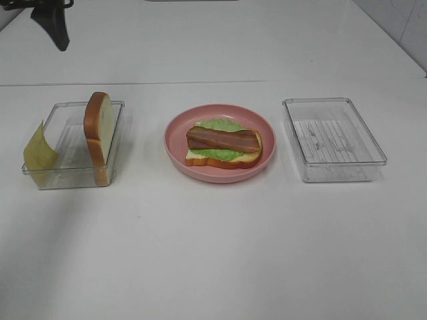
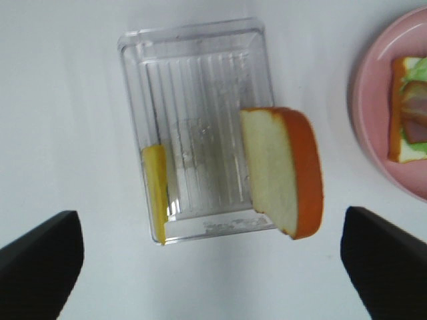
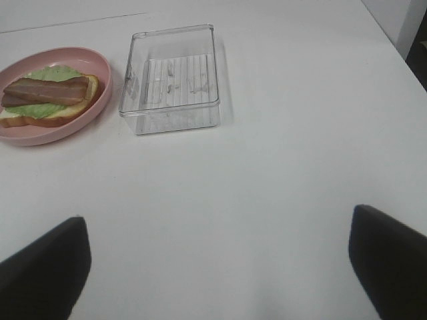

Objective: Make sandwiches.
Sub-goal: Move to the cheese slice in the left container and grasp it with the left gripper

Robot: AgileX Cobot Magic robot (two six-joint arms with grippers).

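On the pink plate [image 1: 220,177] lies an open stack: a white bread slice [image 1: 227,161], green lettuce [image 1: 220,125] and reddish-brown bacon [image 1: 223,139] on top. It also shows in the right wrist view [image 3: 47,90]. A second bread slice [image 1: 98,130] stands on edge in the left clear tray [image 1: 73,180], with a yellow cheese slice [image 1: 39,153] leaning at the tray's left end. The left gripper [image 2: 213,273] hovers open above this tray, near the bread [image 2: 280,170] and cheese [image 2: 155,190]. The right gripper [image 3: 213,267] is open and empty above bare table.
A clear plastic tray [image 1: 333,100] with nothing in it stands right of the plate, and it also shows in the right wrist view [image 3: 173,73]. The dark left gripper hovers at the back left. Only the left arm shows in the exterior view.
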